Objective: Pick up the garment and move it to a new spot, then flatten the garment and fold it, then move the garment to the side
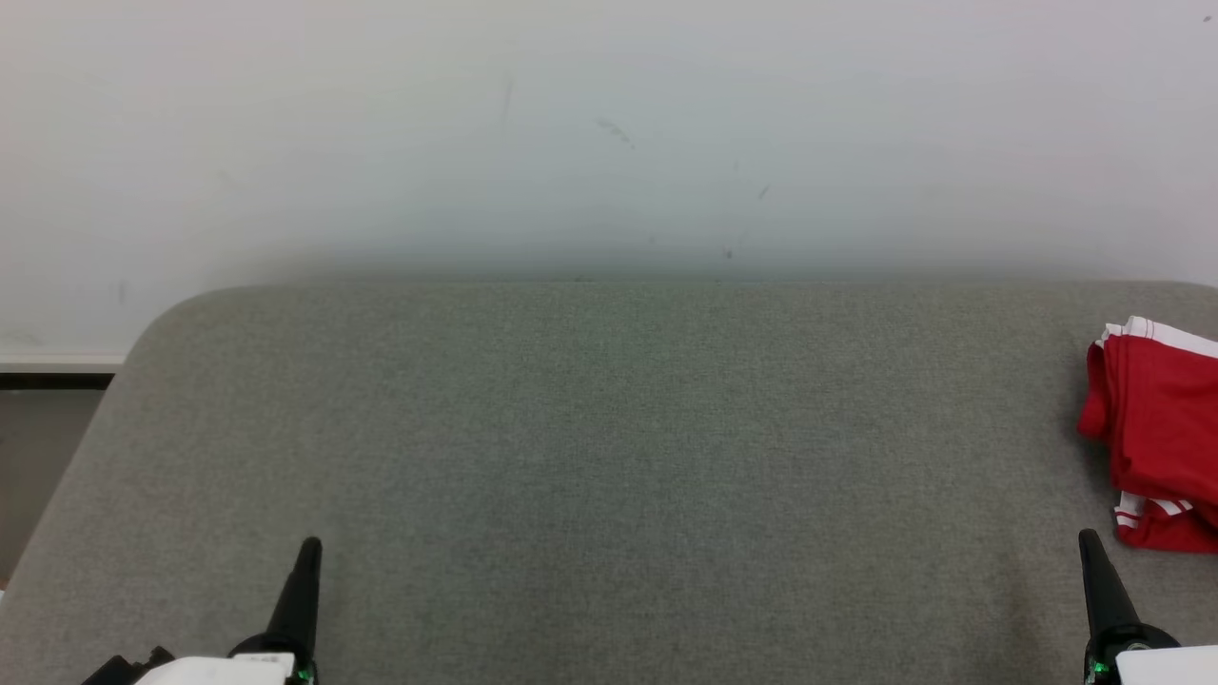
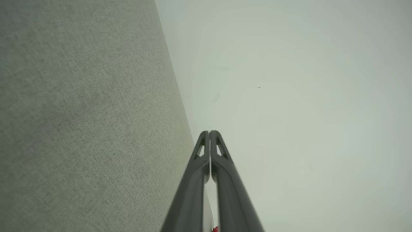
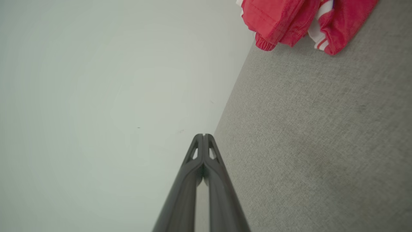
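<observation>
A grey cloth-covered table stands against a white wall. The red garment lies folded at the table's right edge, just beyond the right gripper. That gripper and the left gripper sit clenched and empty at the near edge, apparently parked clear of it.

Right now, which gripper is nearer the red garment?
Right. The right gripper is close beside the red garment, just nearer the robot; the left gripper is far across the grey table, on the other side.
</observation>
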{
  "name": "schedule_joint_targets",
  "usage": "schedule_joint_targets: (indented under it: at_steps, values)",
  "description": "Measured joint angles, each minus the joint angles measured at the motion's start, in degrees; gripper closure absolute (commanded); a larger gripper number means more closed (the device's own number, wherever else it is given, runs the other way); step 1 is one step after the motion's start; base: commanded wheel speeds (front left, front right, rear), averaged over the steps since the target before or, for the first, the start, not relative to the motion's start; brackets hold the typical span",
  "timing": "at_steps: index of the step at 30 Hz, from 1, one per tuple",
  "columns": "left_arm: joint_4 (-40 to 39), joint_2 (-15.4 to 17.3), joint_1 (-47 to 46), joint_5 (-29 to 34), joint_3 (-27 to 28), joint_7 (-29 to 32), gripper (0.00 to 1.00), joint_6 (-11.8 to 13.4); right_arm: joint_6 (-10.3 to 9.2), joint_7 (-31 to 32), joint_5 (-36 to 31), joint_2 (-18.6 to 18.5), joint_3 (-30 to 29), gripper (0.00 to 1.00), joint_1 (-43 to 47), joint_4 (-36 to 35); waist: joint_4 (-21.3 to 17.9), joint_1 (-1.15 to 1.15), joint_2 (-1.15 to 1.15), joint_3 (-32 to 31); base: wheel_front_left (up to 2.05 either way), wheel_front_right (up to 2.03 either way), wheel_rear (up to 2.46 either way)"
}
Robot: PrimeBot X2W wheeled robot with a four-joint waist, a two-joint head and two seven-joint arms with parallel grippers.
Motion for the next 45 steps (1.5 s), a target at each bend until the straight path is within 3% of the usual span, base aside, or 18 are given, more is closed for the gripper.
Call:
schedule_joint_targets:
  at_steps: [29,45]
  values:
    - [0.07,0.1,-2.26,-11.24,1.55,3.01,1.0,-0.27,0.0,2.96,12.59,-0.23,-0.47,1.0,-1.88,-0.23,0.62,0.0,0.0,0.62,0.0,0.0,0.0]
    - [0.07,0.1,-2.26,-11.24,1.56,3.01,1.0,-0.27,0.0,2.96,12.6,-0.24,-0.47,1.0,-1.9,-0.25,0.62,0.0,0.0,0.62,0.0,0.0,0.0]
